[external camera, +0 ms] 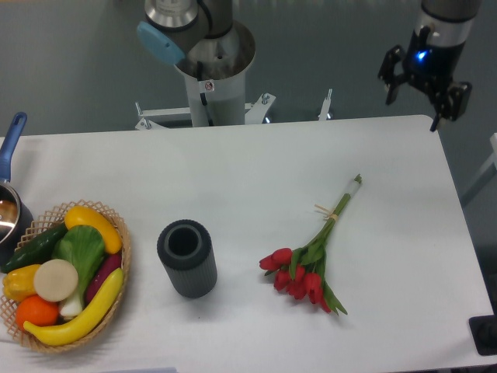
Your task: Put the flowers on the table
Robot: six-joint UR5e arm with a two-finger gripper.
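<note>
- Red tulip heads mark the flowers (311,256), a small bunch lying flat on the white surface (256,167), right of its middle.
- The blooms point toward the near edge, clustered low, while the green stems run up and to the right, bound with tan string partway along, ending in a pale cut tip.
- Nothing touches the bunch; it lies alone on the surface.
- The hand (423,74) hangs well apart from the flowers, up beyond the far right corner of the surface, above the grey floor.
- The hand's dark fingers stand spread with a clear gap between them, pinching nothing; a small blue light glows on its body.
- A ribbed dark grey vase (187,258) stands upright to the left of the blooms, near but not touching, its mouth open to the camera.
- Further left, at the surface's near left edge, a wicker basket (116,311) holds mixed fruit and vegetables, among them yellow bananas, a cucumber and an orange.
- A pot with a blue handle (11,140) shows at the left border, partly cut off.
- The arm's base (213,74) rises behind the far edge.
</note>
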